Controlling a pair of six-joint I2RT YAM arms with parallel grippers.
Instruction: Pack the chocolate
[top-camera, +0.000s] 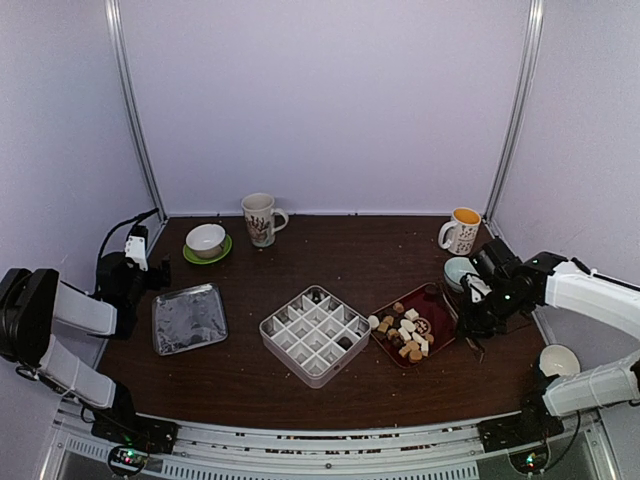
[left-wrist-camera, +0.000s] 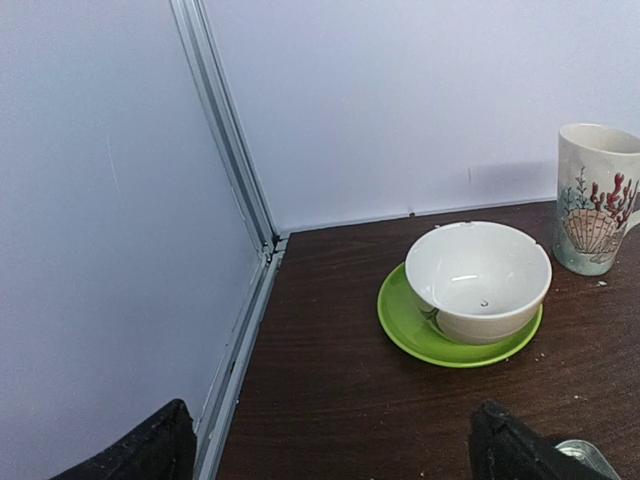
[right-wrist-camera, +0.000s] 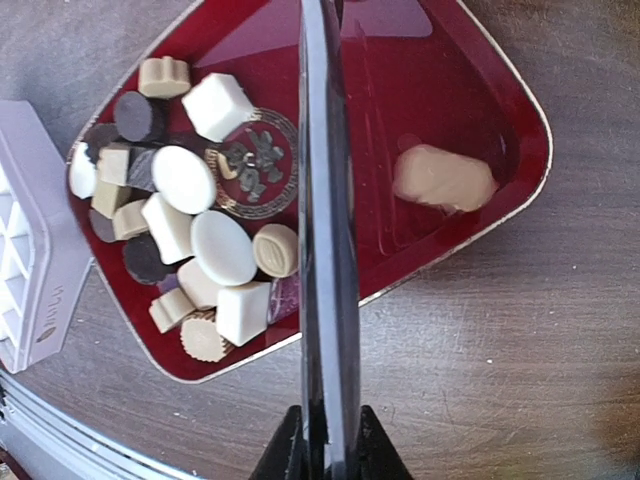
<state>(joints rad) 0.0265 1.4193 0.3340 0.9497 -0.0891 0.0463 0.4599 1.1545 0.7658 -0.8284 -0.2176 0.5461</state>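
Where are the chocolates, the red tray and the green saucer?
chocolates (right-wrist-camera: 222, 247), right wrist view, a white round piece
red tray (right-wrist-camera: 430, 90), right wrist view, bare red floor
green saucer (left-wrist-camera: 392, 314), left wrist view, left rim

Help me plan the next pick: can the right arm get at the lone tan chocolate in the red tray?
Probably yes. The right gripper grips the tongs directly above the red tray, and the lone tan chocolate lies just beside them, apart from the pile, with nothing covering it.
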